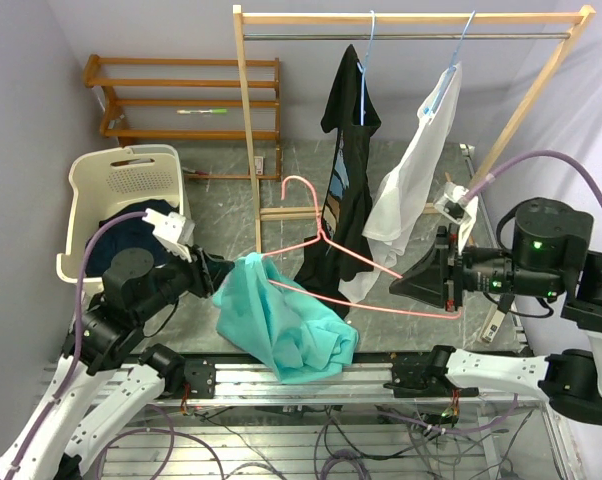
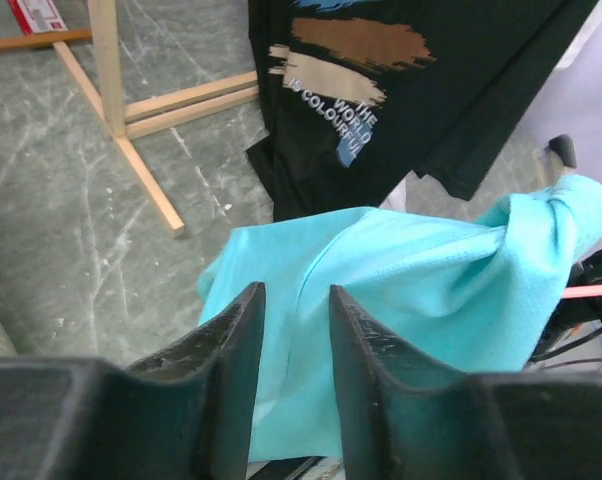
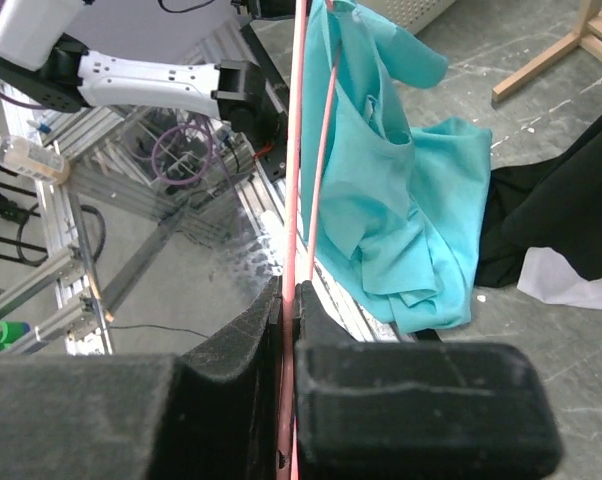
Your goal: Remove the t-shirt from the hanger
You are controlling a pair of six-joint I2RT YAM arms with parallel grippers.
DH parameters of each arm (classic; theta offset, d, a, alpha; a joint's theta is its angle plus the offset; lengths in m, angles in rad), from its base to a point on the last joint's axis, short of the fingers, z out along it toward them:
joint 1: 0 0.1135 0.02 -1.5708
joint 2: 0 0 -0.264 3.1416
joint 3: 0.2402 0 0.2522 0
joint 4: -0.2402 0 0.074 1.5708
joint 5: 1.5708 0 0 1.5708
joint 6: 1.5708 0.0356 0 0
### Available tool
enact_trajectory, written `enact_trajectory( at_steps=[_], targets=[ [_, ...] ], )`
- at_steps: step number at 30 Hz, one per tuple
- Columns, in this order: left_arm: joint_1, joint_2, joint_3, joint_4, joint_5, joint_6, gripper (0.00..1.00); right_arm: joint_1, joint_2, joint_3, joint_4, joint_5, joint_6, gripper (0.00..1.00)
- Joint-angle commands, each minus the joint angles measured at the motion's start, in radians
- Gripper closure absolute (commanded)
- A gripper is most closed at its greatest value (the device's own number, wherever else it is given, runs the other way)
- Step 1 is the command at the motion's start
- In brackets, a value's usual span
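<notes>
A turquoise t-shirt (image 1: 281, 320) hangs bunched from the left end of a pink wire hanger (image 1: 381, 270) held level in the air. My right gripper (image 1: 418, 282) is shut on the hanger's right end; in the right wrist view the pink wire (image 3: 299, 150) runs out from between the fingers to the shirt (image 3: 401, 190). My left gripper (image 1: 216, 276) is open right at the shirt's left edge. In the left wrist view its fingers (image 2: 239, 340) stand apart with the turquoise cloth (image 2: 411, 290) just beyond them; nothing is pinched.
A wooden clothes rack (image 1: 411, 20) behind holds a black printed t-shirt (image 1: 346, 170) and a white garment (image 1: 411, 180) on blue hangers. A white laundry basket (image 1: 121, 190) with dark clothes stands at left. A wooden shelf (image 1: 181, 100) is at the back left.
</notes>
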Motion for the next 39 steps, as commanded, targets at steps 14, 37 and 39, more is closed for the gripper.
enact_trajectory(
  at_steps=[14, 37, 39],
  targets=[
    [-0.004, -0.017, -0.022, 0.083, 0.215, 0.03, 0.48, 0.004, -0.079, 0.034, 0.078, 0.069, 0.067, 1.0],
    [-0.004, -0.074, -0.027, 0.056, 0.018, 0.007, 0.93, 0.005, -0.064, 0.099, 0.063, 0.153, 0.129, 1.0],
    [-0.004, -0.085, -0.022, 0.042, -0.054, -0.008, 0.93, 0.005, -0.055, 0.143, -0.002, 0.257, 0.138, 1.0]
  ],
)
